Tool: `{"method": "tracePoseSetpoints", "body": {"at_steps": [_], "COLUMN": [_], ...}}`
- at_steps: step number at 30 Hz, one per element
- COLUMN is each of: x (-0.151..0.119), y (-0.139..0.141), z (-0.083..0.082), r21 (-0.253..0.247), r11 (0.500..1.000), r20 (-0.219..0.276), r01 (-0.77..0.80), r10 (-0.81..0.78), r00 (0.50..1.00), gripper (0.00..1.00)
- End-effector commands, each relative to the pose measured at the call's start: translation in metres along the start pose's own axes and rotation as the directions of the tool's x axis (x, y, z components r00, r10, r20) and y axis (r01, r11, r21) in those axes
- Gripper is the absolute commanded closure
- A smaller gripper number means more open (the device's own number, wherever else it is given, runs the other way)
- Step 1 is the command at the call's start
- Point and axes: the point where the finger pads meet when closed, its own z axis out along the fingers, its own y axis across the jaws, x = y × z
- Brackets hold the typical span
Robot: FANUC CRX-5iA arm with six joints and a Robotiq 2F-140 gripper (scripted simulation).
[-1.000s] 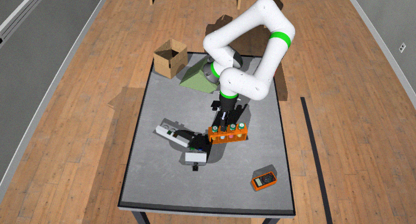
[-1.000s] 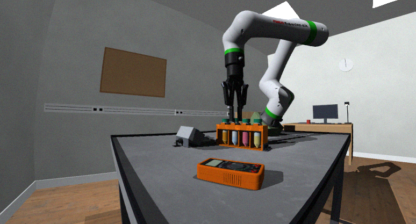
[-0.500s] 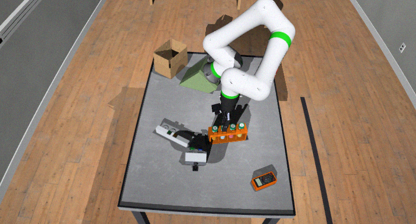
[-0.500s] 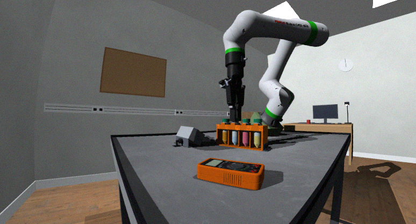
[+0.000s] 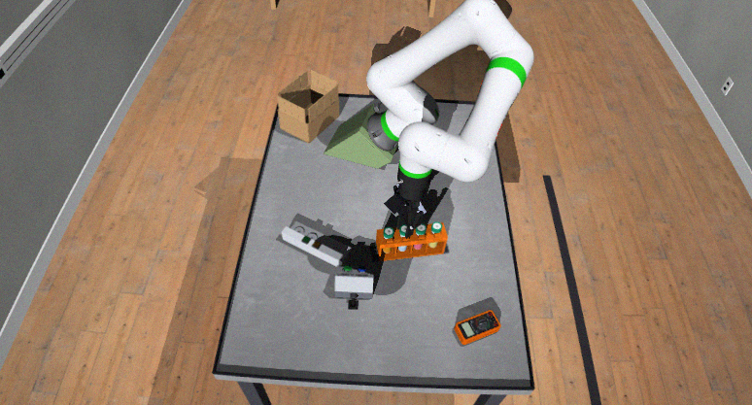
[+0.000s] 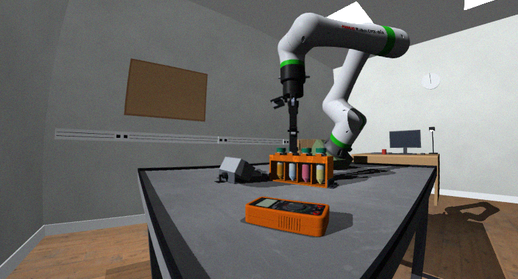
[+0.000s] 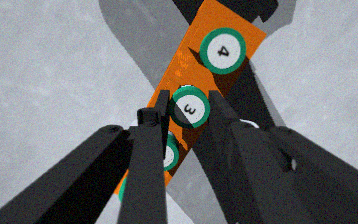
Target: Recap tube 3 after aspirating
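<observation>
I am hanging straight down over the orange decapping station [image 5: 412, 243], which is sitting near the middle of the grey table [image 5: 294, 318]. Behind my fingers the table is running back toward the arm's green pedestal [image 5: 353, 139] and a cardboard box [image 5: 308, 105] at the far corner. Ahead of my fingers the table edge is lying well apart, with only an orange multimeter [image 6: 286, 215] resting between it and the station. To one side of me, near the station, the white cap tray [image 5: 310, 243] and the grey key housing [image 5: 353, 284] are taking up room; the other side is showing bare grey surface.

My gripper [image 7: 188, 104] is closed most of the way, and I am clamping cap 3 [image 7: 190, 106] between my two pads: one finger [image 7: 161, 112] is pressing its one flank and the other is pressing the opposite flank. The cap is sitting over its tube in the station; I cannot tell how far it is unscrewed.

Just beyond my fingers cap 4 [image 7: 223, 50] is sitting on its tube. Just under my near finger cap 2 [image 7: 171, 155] is partly hidden. In the exterior view the four tubes are standing upright in the station, holding yellow, pale blue, pink [image 6: 305, 172] and pale yellow liquid.
</observation>
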Motion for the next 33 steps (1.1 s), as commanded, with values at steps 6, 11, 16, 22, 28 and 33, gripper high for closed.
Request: {"method": "tracePoseSetpoints", "body": {"at_steps": [6, 11, 16, 22, 28, 33], "x": [0.0006, 0.0006, 0.0007, 0.0006, 0.0006, 0.0006], "y": [-0.0002, -0.0002, -0.0001, -0.0001, -0.0001, -0.0001], "z": [-0.0006, -0.0006, -0.0006, -0.0006, -0.0006, -0.0006], "r21": [0.011, 0.01, 0.009, 0.007, 0.004, 0.003], "r11": [1.0, 1.0, 0.99, 0.93, 0.768, 0.725], "r20": [0.006, 0.006, 0.008, 0.01, 0.013, 0.012], "r01": [0.025, 0.025, -0.141, -0.368, -0.64, -0.689], "r10": [-0.025, -0.025, 0.141, 0.368, 0.64, 0.689], "r00": [1.0, 1.0, 0.99, 0.93, 0.768, 0.725], "gripper": [0.59, 0.59, 0.59, 0.59, 0.59, 0.59]}}
